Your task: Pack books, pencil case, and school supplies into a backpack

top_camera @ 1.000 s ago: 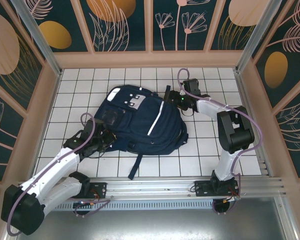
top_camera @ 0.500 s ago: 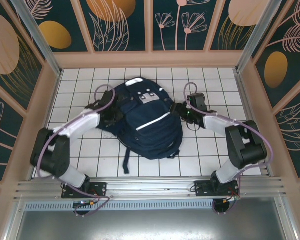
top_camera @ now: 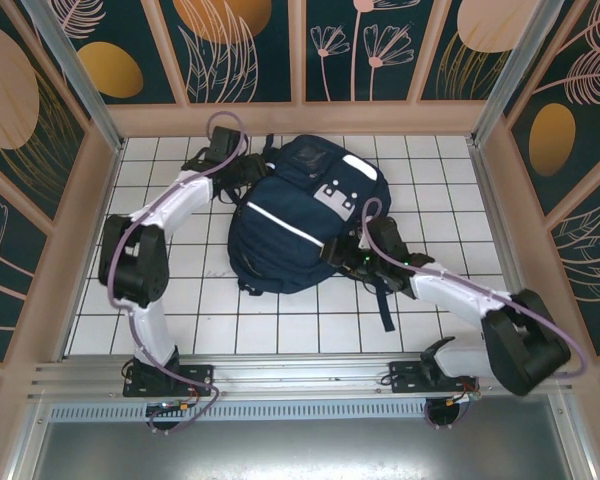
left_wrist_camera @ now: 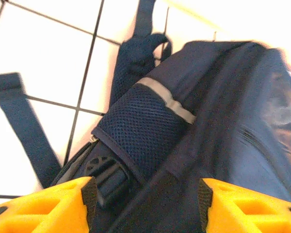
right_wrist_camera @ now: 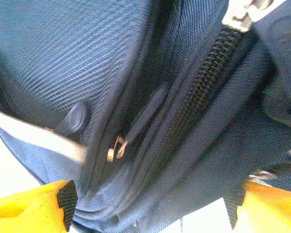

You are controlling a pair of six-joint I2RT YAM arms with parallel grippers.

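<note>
One navy backpack (top_camera: 280, 255), left fingers (left_wrist_camera: 43, 206) released astride it, right fingers (right_wrist_camera: 24, 211) wide, grip unclear.

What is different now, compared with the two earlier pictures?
The large navy-blue fabric backpack turned clockwise in the top view and slid toward the far wall. The left end effector swept from its near-left side to its far-left corner; the right end effector came from far right to near right. Both remain at the backpack, still lying on the white tiled table.

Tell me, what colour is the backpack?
Backpack: navy blue, white stripes; best seen from the top external view.
</note>
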